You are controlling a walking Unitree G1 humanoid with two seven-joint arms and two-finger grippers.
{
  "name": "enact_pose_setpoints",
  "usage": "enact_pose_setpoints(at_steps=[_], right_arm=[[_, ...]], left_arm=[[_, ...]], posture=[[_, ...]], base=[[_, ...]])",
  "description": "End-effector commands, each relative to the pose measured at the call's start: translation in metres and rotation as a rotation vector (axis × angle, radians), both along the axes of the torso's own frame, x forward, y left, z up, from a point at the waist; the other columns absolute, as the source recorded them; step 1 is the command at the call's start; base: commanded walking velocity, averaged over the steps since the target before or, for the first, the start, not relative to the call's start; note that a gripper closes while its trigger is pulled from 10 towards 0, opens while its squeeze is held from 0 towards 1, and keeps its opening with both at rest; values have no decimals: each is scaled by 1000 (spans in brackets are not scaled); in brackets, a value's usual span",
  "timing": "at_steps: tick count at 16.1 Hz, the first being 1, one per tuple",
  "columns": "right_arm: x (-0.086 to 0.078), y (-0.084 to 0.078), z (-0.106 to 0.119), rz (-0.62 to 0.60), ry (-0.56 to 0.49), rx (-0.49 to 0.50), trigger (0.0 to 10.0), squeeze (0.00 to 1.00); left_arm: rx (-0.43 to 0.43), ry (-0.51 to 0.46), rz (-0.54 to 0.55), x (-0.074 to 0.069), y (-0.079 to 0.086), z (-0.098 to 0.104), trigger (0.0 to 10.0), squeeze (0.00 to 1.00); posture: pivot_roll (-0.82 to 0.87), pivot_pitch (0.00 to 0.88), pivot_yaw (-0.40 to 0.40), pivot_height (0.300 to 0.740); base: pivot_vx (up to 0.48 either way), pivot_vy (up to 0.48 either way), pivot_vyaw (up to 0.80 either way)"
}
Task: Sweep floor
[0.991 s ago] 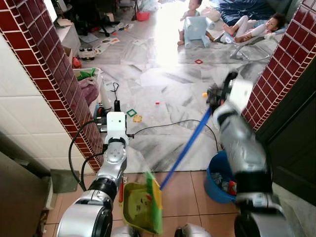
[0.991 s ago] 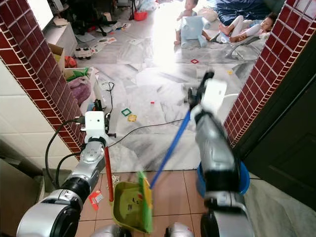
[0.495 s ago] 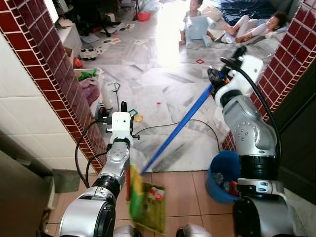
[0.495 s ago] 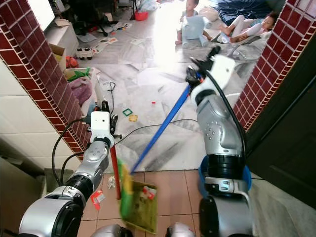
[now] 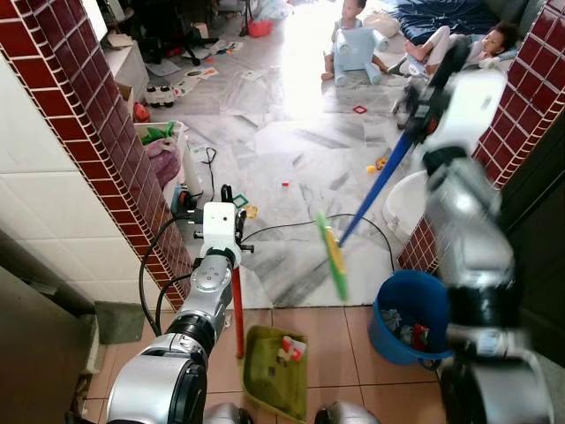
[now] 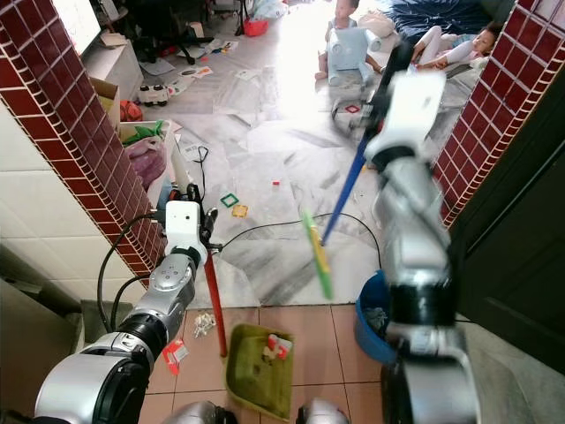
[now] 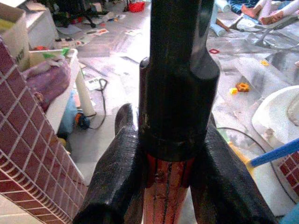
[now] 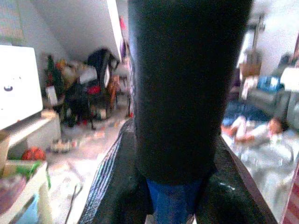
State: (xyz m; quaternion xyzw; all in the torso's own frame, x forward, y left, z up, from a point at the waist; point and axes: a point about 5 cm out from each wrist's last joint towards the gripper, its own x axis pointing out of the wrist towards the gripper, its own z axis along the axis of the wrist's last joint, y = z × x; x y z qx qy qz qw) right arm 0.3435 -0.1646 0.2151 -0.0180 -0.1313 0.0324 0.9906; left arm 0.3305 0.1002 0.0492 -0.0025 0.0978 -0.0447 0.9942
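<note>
While gripped, broom (image 5: pixel 366 205) lifted, dustpan (image 5: pixel 275 371) grounded

Dustpan (image 5: pixel 275 371) left of bucket (image 5: pixel 402 314)

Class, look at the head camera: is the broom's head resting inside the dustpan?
No: the broom's head is raised clear of the dustpan on the floor.

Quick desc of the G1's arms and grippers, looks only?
Both arms are silver metal with rounded joint housings and black bands at the joints. Each wrist carries a white boxy module. A black cable loops off the left arm; another runs along the right arm. The left gripper and right gripper each have two thick matte black fingers.
</note>
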Motion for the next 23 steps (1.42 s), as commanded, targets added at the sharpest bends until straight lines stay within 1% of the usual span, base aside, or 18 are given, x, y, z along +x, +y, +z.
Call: enact_pose_setpoints(at_steps=[1,2,4,7,8,10,12,13,14,16,17,18,20,22,23], right_arm=[[-2,7,0,18,-7,-13,10000,0],[-4,11,-13,16,39,-29,10000,0],[-7,19,-31,20,123,-21,10000,0],[-7,25,-38,33,159,-37,10000,0],[-7,27,-42,41,185,-24,10000,0],[-7,28,-46,28,222,46,10000,0],[-6,29,-46,16,233,99,10000,0],[-4,29,-43,11,226,143,10000,0],[-2,29,-44,-2,257,230,10000,0],[1,27,-44,-24,286,342,10000,0],[3,27,-42,-23,288,375,10000,0],[4,27,-39,-17,287,386,10000,0],[9,33,-18,50,229,408,10000,0],[12,38,14,140,93,311,10000,0],[12,39,23,162,50,276,10000,0]], left_arm=[[-16,70,-34,-4,-5,-9,10000,0],[-19,76,-38,-4,-5,-10,10000,0],[-13,81,-39,-4,-5,-10,10000,0],[-6,82,-30,-4,-4,-10,10000,0],[-7,84,-28,-4,-4,-10,10000,0],[-9,87,-25,-4,-4,-10,10000,0],[-12,89,-22,-3,-5,-10,10000,0],[-15,90,-18,-3,-5,-10,10000,0],[-22,92,-14,-3,-5,-9,10000,0],[-29,93,-11,-2,-6,-9,10000,0],[-33,93,-8,-1,-6,-8,10000,0],[-40,92,-5,-1,-6,-8,10000,0],[-53,92,6,0,-6,-7,10000,0],[-60,92,7,1,-6,-6,10000,0],[-61,92,8,1,-6,-6,10000,0]], posture=[[-184,0,47,740],[-184,0,48,740],[-181,0,47,740],[-178,0,44,740],[-176,0,41,740],[-175,0,37,740],[-176,0,35,740],[-177,0,35,740],[-180,0,35,740],[-182,0,32,740],[-182,0,30,740],[-183,0,26,740],[-182,0,22,740],[-178,0,21,740],[-178,0,20,740]], base=[[0,0,0],[0,0,0],[0,0,0],[0,0,0],[0,0,0],[0,0,0],[0,0,0],[0,0,0],[0,0,0],[0,0,0],[0,0,0],[0,0,0],[0,0,0],[0,0,0],[0,0,0]])
